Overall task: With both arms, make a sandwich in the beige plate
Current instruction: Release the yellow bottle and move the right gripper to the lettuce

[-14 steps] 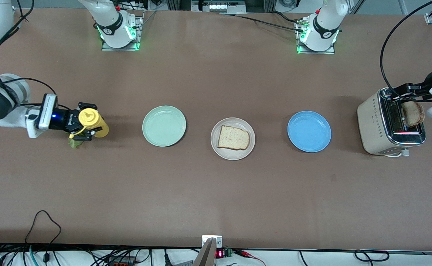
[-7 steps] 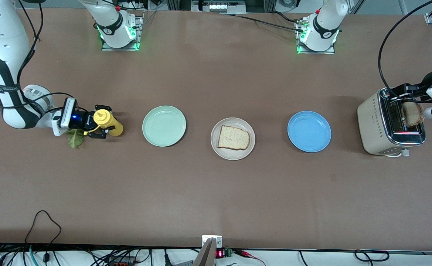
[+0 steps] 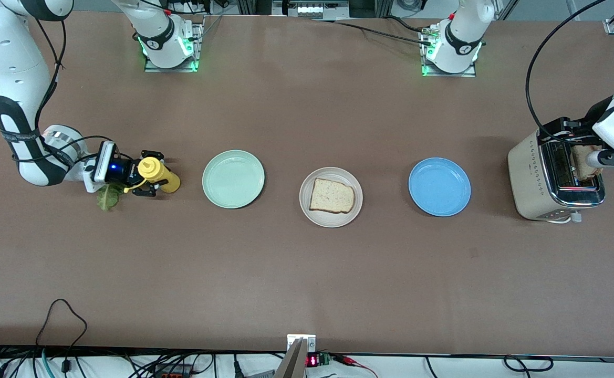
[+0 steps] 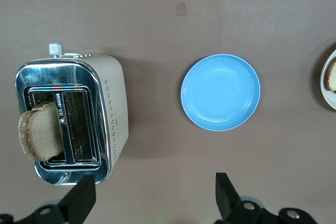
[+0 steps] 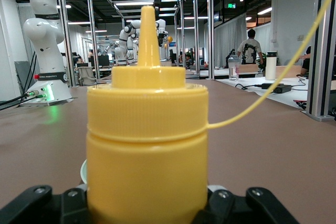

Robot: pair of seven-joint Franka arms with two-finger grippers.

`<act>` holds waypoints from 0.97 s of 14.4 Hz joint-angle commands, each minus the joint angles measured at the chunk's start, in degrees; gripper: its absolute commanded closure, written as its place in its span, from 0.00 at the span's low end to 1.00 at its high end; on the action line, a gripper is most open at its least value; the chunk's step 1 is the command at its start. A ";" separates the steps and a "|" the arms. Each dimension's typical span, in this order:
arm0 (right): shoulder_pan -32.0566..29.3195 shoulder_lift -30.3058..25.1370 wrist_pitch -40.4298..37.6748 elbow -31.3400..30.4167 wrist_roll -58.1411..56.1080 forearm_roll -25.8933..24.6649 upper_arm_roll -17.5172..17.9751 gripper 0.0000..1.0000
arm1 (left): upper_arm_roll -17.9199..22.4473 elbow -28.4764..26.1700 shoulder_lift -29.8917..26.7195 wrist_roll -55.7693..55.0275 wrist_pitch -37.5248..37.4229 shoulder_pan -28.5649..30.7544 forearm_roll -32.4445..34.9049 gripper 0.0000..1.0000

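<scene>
The beige plate (image 3: 315, 216) lies mid-table with one bread slice (image 3: 332, 196) on it. A second slice (image 4: 41, 137) stands up out of the beige toaster (image 3: 532, 176) at the left arm's end. My left gripper (image 4: 152, 199) hangs open above the table beside the toaster, holding nothing. At the right arm's end my right gripper (image 3: 151, 175) is shut on an upright yellow squeeze bottle (image 5: 147, 145), low at the table. A green lettuce leaf (image 3: 108, 197) lies on the table just beside that gripper, under its wrist.
A mint green plate (image 3: 233, 178) lies between the bottle and the beige plate. A blue plate (image 3: 439, 187) lies between the beige plate and the toaster. Cables run along the table edge nearest the front camera.
My right arm has carried the yellow bottle toward the mint green plate and lower, uncovering the lettuce leaf. My left gripper has shifted slightly over the toaster.
</scene>
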 commanded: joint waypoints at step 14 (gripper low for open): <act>-0.95 -0.69 -0.86 1.76 -0.46 -6.07 -7.40 0.00 | 0.05 1.81 0.65 0.57 -1.42 -0.04 -0.69 0.00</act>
